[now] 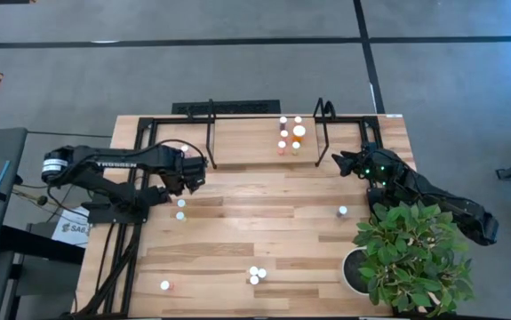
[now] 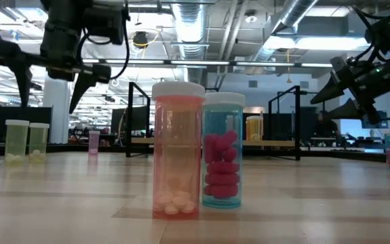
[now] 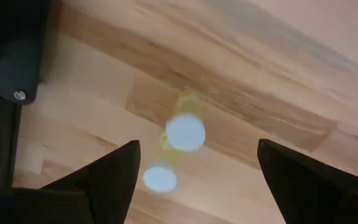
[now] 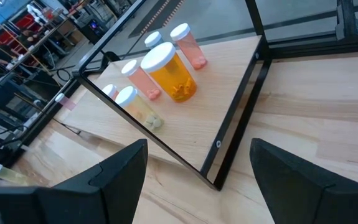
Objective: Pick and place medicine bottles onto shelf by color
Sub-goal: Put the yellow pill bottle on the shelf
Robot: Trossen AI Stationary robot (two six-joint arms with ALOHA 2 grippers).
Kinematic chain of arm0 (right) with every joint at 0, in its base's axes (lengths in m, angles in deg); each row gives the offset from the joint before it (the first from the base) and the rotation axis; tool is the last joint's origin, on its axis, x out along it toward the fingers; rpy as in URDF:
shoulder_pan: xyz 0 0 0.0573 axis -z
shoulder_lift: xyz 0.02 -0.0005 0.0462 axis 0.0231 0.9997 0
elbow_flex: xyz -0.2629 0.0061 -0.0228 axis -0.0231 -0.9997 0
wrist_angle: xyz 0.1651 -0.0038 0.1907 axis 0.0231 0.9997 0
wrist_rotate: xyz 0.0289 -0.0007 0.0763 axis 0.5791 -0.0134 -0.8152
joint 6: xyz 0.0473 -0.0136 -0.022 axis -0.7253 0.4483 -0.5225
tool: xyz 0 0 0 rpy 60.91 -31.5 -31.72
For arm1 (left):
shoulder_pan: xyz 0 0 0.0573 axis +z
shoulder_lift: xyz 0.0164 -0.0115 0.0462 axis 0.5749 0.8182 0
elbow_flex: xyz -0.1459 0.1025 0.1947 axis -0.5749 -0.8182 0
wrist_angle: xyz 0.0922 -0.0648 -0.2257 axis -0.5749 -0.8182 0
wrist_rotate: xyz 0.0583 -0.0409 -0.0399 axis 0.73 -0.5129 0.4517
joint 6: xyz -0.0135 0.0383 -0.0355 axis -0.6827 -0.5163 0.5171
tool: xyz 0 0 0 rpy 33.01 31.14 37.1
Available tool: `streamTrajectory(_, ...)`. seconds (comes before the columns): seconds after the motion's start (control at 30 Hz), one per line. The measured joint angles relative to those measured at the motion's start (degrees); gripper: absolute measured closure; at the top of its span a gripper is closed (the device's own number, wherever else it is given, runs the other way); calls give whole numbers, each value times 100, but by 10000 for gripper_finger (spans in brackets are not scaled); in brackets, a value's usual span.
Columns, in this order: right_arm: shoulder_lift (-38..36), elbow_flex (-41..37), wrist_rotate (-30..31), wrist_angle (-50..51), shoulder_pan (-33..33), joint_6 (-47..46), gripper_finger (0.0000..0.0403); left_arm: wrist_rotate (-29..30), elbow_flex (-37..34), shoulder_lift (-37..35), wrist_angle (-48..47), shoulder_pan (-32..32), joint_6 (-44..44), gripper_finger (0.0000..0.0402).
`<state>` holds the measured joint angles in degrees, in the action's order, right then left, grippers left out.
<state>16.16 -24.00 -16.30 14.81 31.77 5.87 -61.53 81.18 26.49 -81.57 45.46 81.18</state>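
The left gripper (image 1: pixel 191 174) hangs above the surface (image 1: pixel 273 227) with its fingers spread apart and nothing between them. Just below it stand two yellowish bottles (image 3: pixel 180 134) with white caps, side by side, close to its fingertips. The right gripper (image 1: pixel 342 161) hovers by the shelf's near corner, fingers also apart and empty. Just ahead of it, on the shelf (image 4: pixel 216 118), stands a cluster of bottles: a large orange one (image 4: pixel 169 71) (the widest cap of the lot), pink ones (image 4: pixel 188 45) beside it and a pale one nearest the frame. Well away from both grippers, a pink bottle (image 2: pixel 178 149) and a blue bottle (image 2: pixel 223 149) stand touching.
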Motion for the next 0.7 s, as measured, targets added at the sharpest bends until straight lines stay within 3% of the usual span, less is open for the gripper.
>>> streamTrajectory(0.7,0,0,0,24,1,0,97,-34,-1074,-2,1306,81,-1227,90)
